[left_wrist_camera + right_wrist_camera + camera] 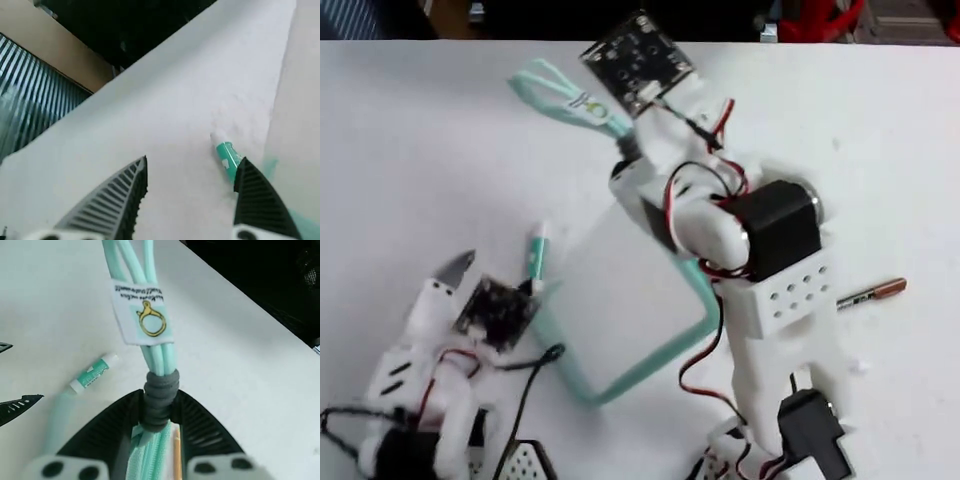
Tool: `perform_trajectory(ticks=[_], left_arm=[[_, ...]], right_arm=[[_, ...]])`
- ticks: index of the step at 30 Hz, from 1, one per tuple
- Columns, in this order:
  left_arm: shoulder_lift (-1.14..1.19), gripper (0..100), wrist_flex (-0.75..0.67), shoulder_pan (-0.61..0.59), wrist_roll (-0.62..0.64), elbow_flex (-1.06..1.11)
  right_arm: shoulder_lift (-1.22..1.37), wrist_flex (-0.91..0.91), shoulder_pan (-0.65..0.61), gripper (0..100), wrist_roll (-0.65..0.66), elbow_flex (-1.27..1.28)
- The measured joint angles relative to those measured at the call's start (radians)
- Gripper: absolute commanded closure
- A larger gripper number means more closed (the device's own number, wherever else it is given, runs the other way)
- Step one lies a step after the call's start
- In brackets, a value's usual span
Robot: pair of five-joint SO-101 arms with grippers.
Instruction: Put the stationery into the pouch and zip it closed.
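Over the white table point(420, 150), my right pincer point(159, 407) is clamped on the grey wrap point(160, 390) of the mint-green cord strap point(145, 270) at one corner of the flat clear mint-edged pouch point(620, 290). My left pincer point(192, 167) stands apart, just beside the green-and-white marker point(227, 157) lying next to the pouch.

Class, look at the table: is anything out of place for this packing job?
Two items lie outside the pouch: a mint pen beside its edge, near the open left claw, and a brown pen lying apart on its opposite side.
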Motion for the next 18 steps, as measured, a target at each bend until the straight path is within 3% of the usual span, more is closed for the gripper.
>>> perform_trajectory(ticks=[9, 15, 18], left_arm=[[0.078, 72, 0.224, 0.114, -0.087, -0.295], [0.112, 72, 0.322, 0.265, 0.061, -0.488], [0.112, 72, 0.33, 0.284, 0.115, -0.545]], right_arm=[[-0.006, 0.0, -0.14, 98.1, 0.0, -0.091], [-0.029, 0.0, -0.184, 98.1, 0.0, -0.192], [-0.028, -0.002, -0.164, 98.1, 0.0, -0.258]])
